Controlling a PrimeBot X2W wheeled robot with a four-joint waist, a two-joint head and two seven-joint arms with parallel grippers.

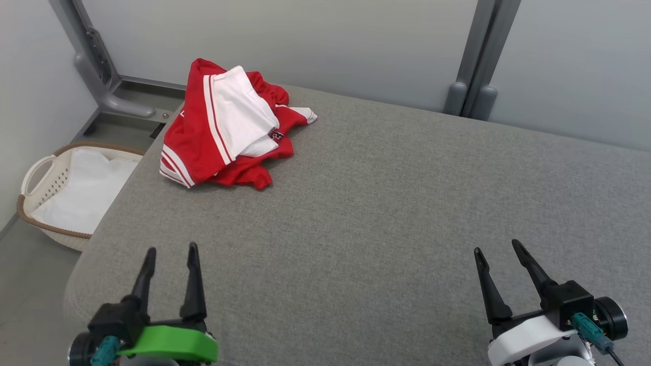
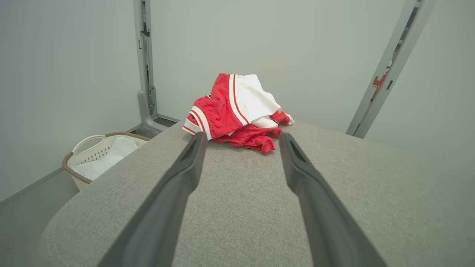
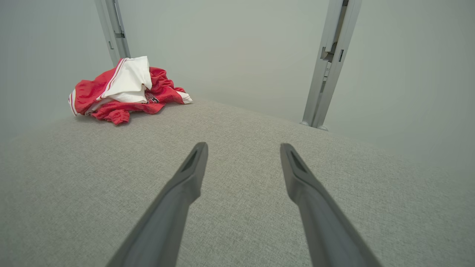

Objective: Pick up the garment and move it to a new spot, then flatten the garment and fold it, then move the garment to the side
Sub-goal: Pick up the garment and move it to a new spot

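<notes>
Head view, crumpled garment (image 1: pixel 203 147), left pincer (image 1: pixel 172 247) agape

Head view: was set high above the near edge of the grey table (image 1: pixel 366 213) and faced forward and down. The garment (image 1: pixel 224 127) lay far off at upper left, with the left gripper (image 1: pixel 170 249) and right gripper (image 1: pixel 497 245) well short of it.
Left wrist view: was set low over the table, faced nearly straight at the garment, and was nearest to it.
Right wrist view: was set low, with the garment well off at upper left.
Shared: all three took in the garment and the table around it. The head and left wrist views also took in the basket (image 1: pixel 46 178) left of the garment.
</notes>
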